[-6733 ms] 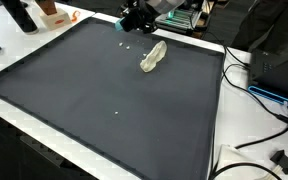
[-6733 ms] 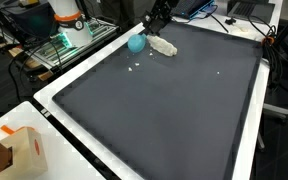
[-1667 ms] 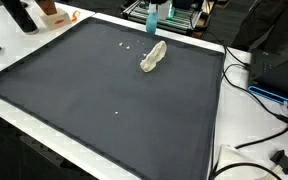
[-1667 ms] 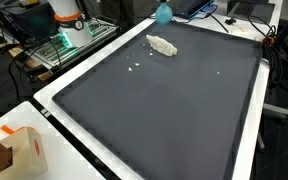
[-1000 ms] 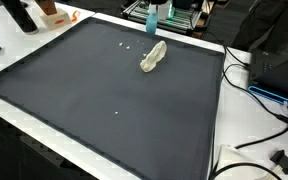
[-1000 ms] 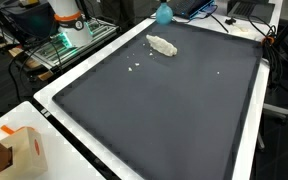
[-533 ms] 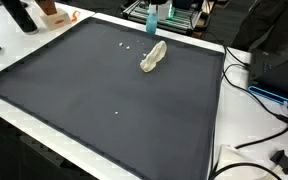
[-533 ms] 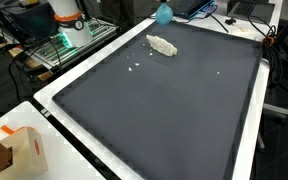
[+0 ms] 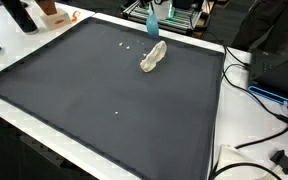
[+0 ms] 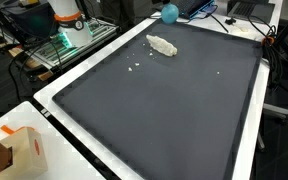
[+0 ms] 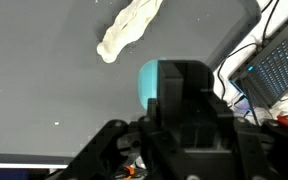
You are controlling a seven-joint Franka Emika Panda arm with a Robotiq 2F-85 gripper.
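A teal scoop [image 10: 169, 12] hangs in the air above the far edge of the black mat [image 10: 164, 110], and my gripper [image 11: 180, 78] is shut on it. In the wrist view the teal scoop [image 11: 148, 84] shows only as a sliver left of the dark fingers [image 11: 189, 95]. In an exterior view it is a teal patch [image 9: 152, 19] at the top edge, with the gripper body mostly out of frame. A crumpled white lump [image 9: 153, 56] lies on the mat [image 9: 104, 100] below and a little in front of the scoop; the lump [image 10: 162, 45] [image 11: 128, 28] is apart from the gripper.
Small white crumbs [image 9: 124, 45] [image 10: 134, 67] lie on the mat near the white lump. Cables [image 9: 254, 92] run along one white border. An orange-and-white box [image 10: 22, 150] stands at a near corner. A rack with electronics [image 10: 69, 35] stands beside the far edge.
Since 6.7 s ago the scoop has been lifted higher and away from the white lump. In the last half second it has shifted slightly sideways at the top of the view.
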